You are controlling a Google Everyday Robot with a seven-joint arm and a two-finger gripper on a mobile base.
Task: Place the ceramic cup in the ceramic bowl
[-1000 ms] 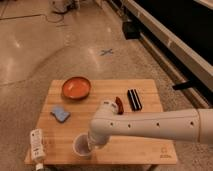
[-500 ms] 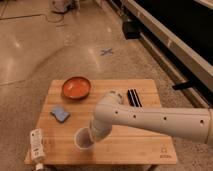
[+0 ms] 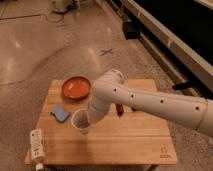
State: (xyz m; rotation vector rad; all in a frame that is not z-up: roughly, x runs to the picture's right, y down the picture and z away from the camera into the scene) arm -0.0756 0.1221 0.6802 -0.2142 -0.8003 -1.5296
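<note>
1 wooden table [image 3: 125, 145] fills the lower half of the frame, and on it stand 1 bowl, 1 sponge and 1 bottle, with 1 cup held in the air above it. The ceramic cup [image 3: 80, 122] is left of the picture's centre, above the tabletop, with its pale inside turned towards the camera. 1 white arm [image 3: 150, 102] reaches in from the right edge and bends down to it. The gripper [image 3: 90, 119] sits at the cup's right rim, drawn in narrow and pinching the cup's wall; its fingers are mostly hidden behind the wrist.

The ceramic bowl [image 3: 76, 87], orange-red inside, lies upper left of the cup at the table's far edge, apart from it and with nothing in it. The blue sponge [image 3: 60, 113] lies just left of the cup, between cup and bowl in height. The white bottle [image 3: 36, 145] lies on its side at the lower left corner. 1 small red object [image 3: 120, 108] shows just below the arm, right of the cup. 1 blue cross [image 3: 106, 51] marks the floor above the table.
</note>
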